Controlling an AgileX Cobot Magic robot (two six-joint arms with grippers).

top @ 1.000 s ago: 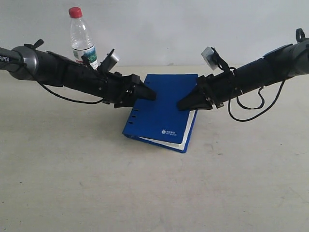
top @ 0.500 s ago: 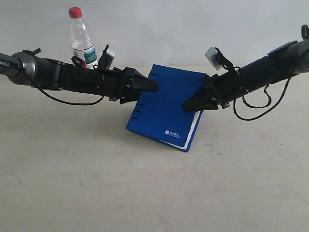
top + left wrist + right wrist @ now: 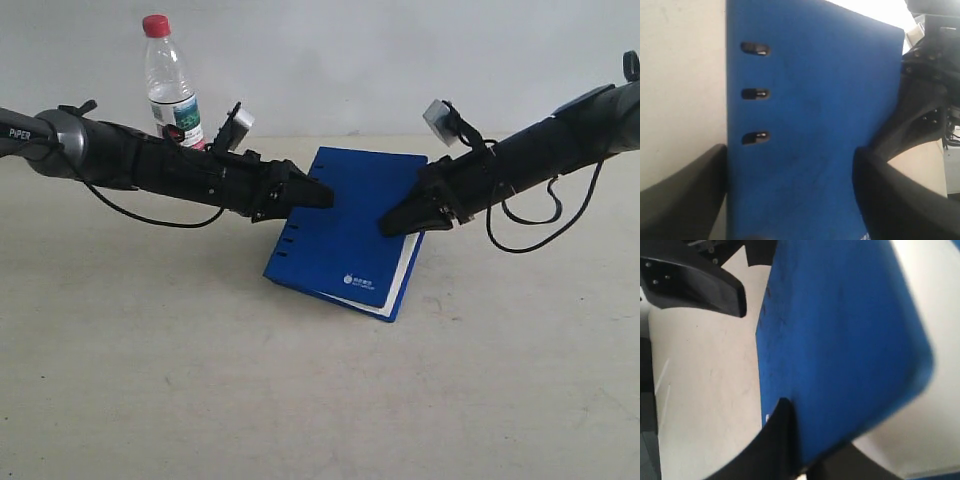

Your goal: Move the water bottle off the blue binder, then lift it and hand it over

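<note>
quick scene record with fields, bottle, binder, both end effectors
water bottle: upright at back left, base hidden behind the left arm, not on the blue binder
blue binder: tilted, near edge on the table, white pages showing on its right side
left end effector: open, at the spine side
right end effector: shut on the cover's right edge
task state: bottle off, handover not yet done

All three views share the blue binder, wrists up close from the side.
</note>
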